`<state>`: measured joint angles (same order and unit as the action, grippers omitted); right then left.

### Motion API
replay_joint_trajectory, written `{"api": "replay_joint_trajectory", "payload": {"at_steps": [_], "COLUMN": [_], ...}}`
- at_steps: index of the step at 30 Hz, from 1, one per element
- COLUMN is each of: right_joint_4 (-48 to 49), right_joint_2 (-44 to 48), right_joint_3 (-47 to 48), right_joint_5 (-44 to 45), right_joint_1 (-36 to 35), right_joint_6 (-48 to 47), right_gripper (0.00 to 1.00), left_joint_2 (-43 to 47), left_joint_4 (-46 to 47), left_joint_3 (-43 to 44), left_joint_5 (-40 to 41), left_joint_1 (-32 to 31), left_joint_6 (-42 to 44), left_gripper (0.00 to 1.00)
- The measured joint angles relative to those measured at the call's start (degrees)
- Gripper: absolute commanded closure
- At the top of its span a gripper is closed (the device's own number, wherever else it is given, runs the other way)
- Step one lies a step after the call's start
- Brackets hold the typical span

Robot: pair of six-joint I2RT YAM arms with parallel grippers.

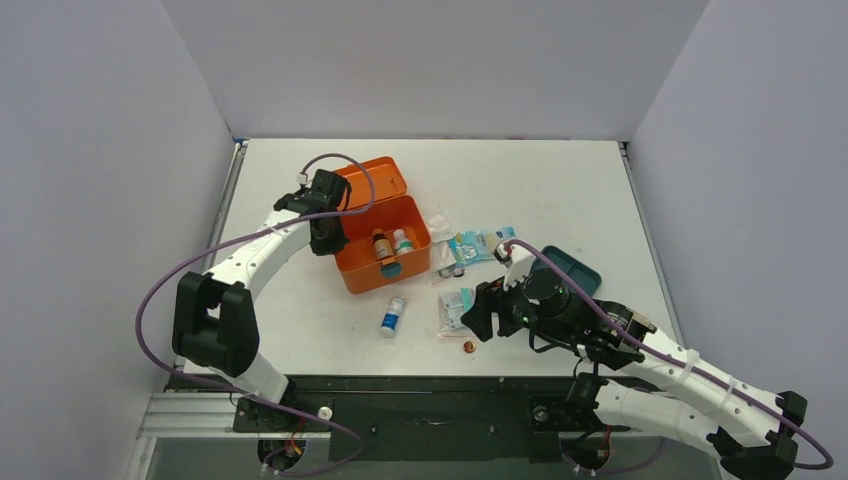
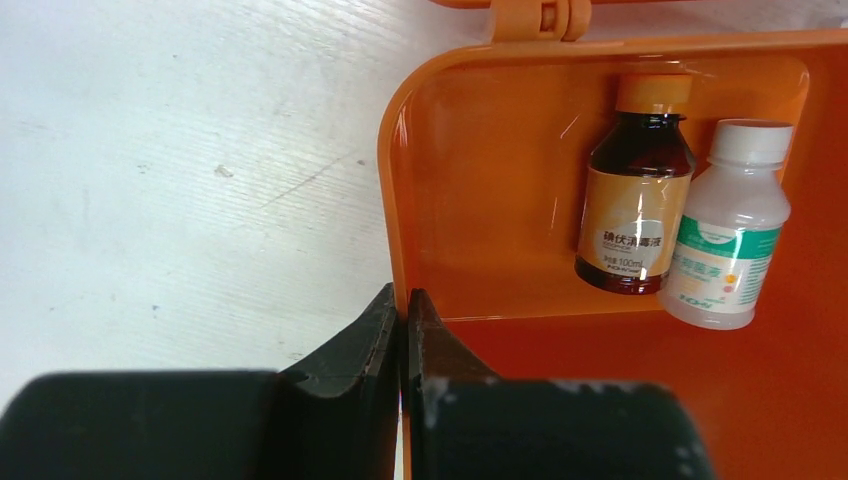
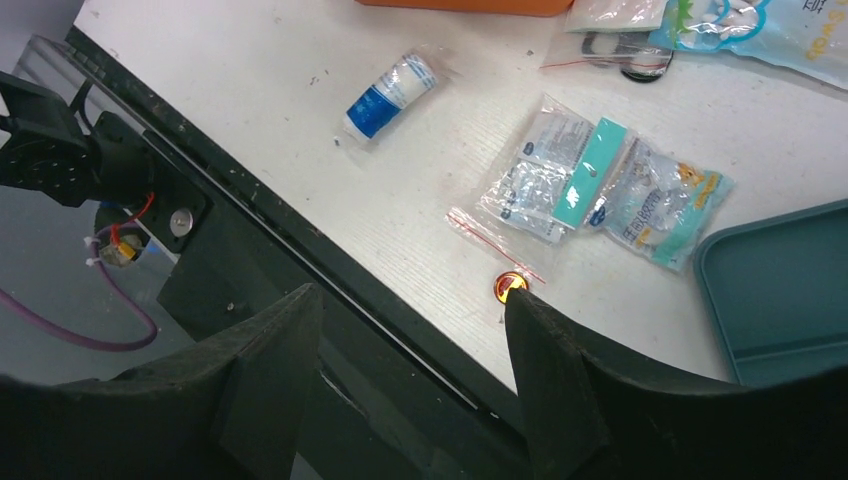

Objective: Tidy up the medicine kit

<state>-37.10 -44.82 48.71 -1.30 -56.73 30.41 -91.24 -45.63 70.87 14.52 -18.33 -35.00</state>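
Note:
The orange medicine kit (image 1: 368, 276) stands open at mid-table, its lid tipped back. A brown bottle (image 2: 635, 190) and a white bottle (image 2: 730, 230) lie inside it. My left gripper (image 1: 327, 238) is shut on the kit's left wall (image 2: 392, 200), one finger inside and one outside (image 2: 403, 297). My right gripper (image 1: 482, 316) is open and empty (image 3: 410, 295), hovering over the table's near edge. Beside it are a small red round tin (image 3: 510, 286) and clear packets (image 3: 590, 185). A blue-and-white bottle (image 1: 392, 316) lies in front of the kit.
A teal tray (image 1: 575, 272) sits behind the right arm and shows at the right of the right wrist view (image 3: 790, 300). More packets (image 1: 470, 245) lie right of the kit. The black table edge and frame (image 3: 250, 230) run under the right gripper.

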Motion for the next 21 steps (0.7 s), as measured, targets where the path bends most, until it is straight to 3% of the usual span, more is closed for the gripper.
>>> {"api": "replay_joint_trajectory", "payload": {"at_steps": [8, 16, 21], "right_joint_4": [-3.9, -8.2, -9.8], "right_joint_2": [0.2, 0.0, -1.7], "right_joint_3": [0.0, 1.9, 2.4], "right_joint_5": [4.0, 8.2, 9.8], "right_joint_1": [0.0, 0.2, 1.1], "right_joint_6": [1.2, 2.5, 3.6], "right_gripper": [0.37, 0.35, 0.33], "left_joint_2": [0.0, 0.5, 2.4], "left_joint_4": [0.8, -1.3, -3.4], "left_joint_3": [0.0, 0.0, 0.3], "left_joint_5": [-0.7, -2.1, -2.8], "left_joint_1": [-2.7, -3.3, -3.5], "left_joint_6": [-0.9, 0.4, 2.2], "left_gripper": [0.99, 0.72, 0.64]}}
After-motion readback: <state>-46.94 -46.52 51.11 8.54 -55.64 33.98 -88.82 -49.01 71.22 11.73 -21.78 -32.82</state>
